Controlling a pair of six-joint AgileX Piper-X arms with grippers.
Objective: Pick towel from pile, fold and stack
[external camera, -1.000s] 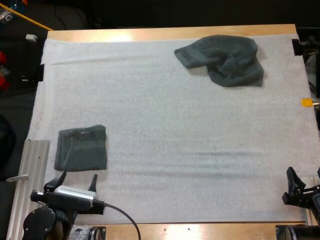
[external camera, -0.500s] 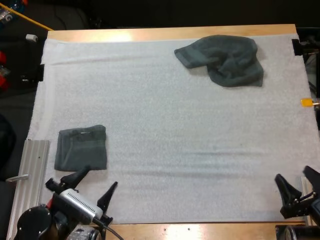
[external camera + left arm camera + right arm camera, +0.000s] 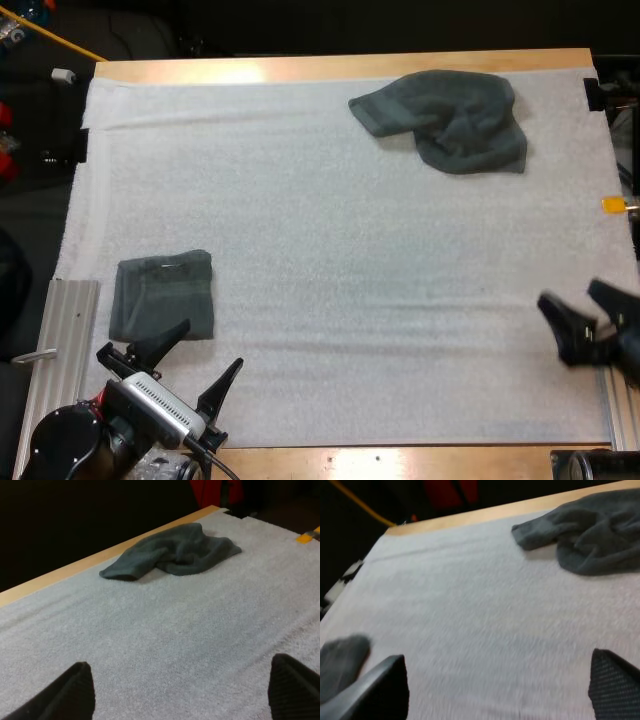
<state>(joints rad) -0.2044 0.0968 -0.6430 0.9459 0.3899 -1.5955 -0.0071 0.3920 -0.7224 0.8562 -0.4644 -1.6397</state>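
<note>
Toward the far right of the white mat point(image 3: 320, 230) lies the crumpled towel point(image 3: 445, 118). It looks soft, light and limp, and I judge it will sag when lifted, so a pinch at a corner or its rolled edge seems best. Well apart, at the near left, the folded towel point(image 3: 162, 296) sits just beyond the left hand point(image 3: 205, 352), spread and empty. The right hand point(image 3: 575, 298), likewise spread and empty, hovers at the mat's right edge.

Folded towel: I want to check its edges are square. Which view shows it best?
The high view: from above, the folded towel shows nearly whole, a fingertip of my left gripper overlapping its near edge. The right wrist view catches a blurred part of it; the left wrist view faces the crumpled towel.
</note>
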